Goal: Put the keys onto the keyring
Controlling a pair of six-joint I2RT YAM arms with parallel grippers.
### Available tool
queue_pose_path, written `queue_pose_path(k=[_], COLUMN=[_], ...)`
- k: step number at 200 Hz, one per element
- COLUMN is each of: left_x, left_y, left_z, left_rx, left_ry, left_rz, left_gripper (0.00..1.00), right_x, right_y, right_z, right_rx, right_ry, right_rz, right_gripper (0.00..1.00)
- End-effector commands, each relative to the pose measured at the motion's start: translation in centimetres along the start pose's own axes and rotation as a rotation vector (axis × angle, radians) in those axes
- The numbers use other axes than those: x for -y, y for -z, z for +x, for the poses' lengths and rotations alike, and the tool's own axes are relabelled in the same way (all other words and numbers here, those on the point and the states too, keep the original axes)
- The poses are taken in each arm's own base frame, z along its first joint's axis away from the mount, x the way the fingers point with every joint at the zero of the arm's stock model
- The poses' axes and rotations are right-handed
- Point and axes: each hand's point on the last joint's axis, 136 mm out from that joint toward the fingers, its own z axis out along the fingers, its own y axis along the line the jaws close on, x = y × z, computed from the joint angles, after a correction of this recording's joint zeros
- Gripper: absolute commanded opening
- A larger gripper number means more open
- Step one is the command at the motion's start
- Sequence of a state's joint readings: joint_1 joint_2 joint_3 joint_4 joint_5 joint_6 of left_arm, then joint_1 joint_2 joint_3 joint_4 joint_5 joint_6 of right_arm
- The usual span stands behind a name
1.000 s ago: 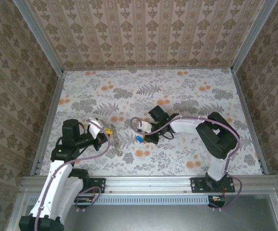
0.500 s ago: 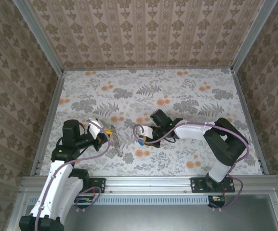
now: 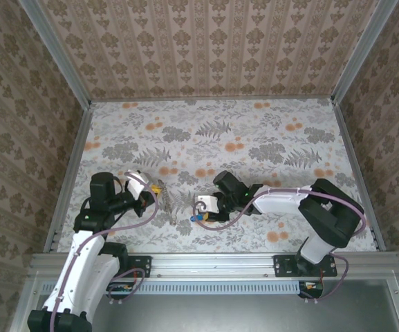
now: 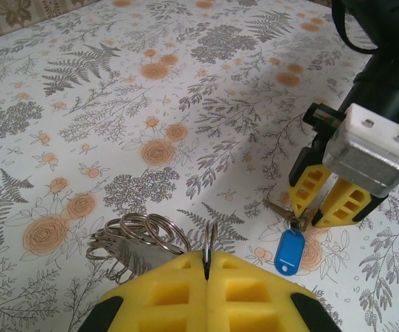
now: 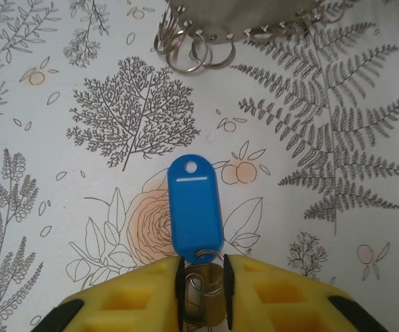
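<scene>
A brass key with a blue plastic tag lies on the floral tabletop. My right gripper is low over it. Its jaws stand a little apart on either side of the key's head, so it is open. In the left wrist view the tag lies flat under the right gripper, and the blade points left. My left gripper is shut on a thin metal keyring, held edge-on. In the top view the left gripper is to the left of the right gripper.
A bunch of several more metal rings on a grey metal plate hangs beside the left fingers, and shows as rings at the top of the right wrist view. Patterned walls enclose the table, with the near side open.
My right gripper has moved toward the near edge with the key, down to the table, and its jaws have parted. The left arm has not moved.
</scene>
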State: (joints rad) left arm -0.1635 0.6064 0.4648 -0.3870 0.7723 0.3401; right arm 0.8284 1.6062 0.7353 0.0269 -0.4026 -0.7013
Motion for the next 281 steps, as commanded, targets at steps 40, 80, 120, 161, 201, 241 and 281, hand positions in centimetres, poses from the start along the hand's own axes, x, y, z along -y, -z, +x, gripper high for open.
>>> queue_pose_path(k=[40, 80, 120, 161, 201, 241, 281], left_x=[0.0, 0.1, 0.0, 0.1, 0.0, 0.0, 0.1], left_y=[0.0, 0.0, 0.0, 0.0, 0.1, 0.1, 0.2], left_z=[-0.4, -0.5, -0.6, -0.6, -0.6, -0.6, -0.7], left_rx=[0.024, 0.027, 0.03, 0.032, 0.033, 0.033, 0.037], left_ry=[-0.023, -0.023, -0.022, -0.022, -0.025, -0.026, -0.029], left_rz=[-0.003, 0.0, 0.0, -0.001, -0.009, -0.01, -0.011], left_gripper=[0.0, 0.0, 0.0, 0.0, 0.0, 0.0, 0.0], right_x=[-0.6, 1.0, -0.7, -1.7, -0.8, -0.1, 0.1], right_y=[1.2, 0.4, -0.2, 0.3, -0.4, -1.9, -2.0], right_z=[0.9, 1.6, 2.2, 2.4, 3.4, 3.2, 3.0], right_rx=[-0.067, -0.185, -0.244, -0.344, -0.412, -0.444, -0.453], right_ry=[0.078, 0.138, 0.134, 0.105, 0.098, 0.061, 0.026], right_rz=[-0.04, -0.056, -0.233, -0.35, -0.312, -0.258, -0.247], right_gripper=[0.34, 0.37, 0.4, 0.41, 0.42, 0.41, 0.41])
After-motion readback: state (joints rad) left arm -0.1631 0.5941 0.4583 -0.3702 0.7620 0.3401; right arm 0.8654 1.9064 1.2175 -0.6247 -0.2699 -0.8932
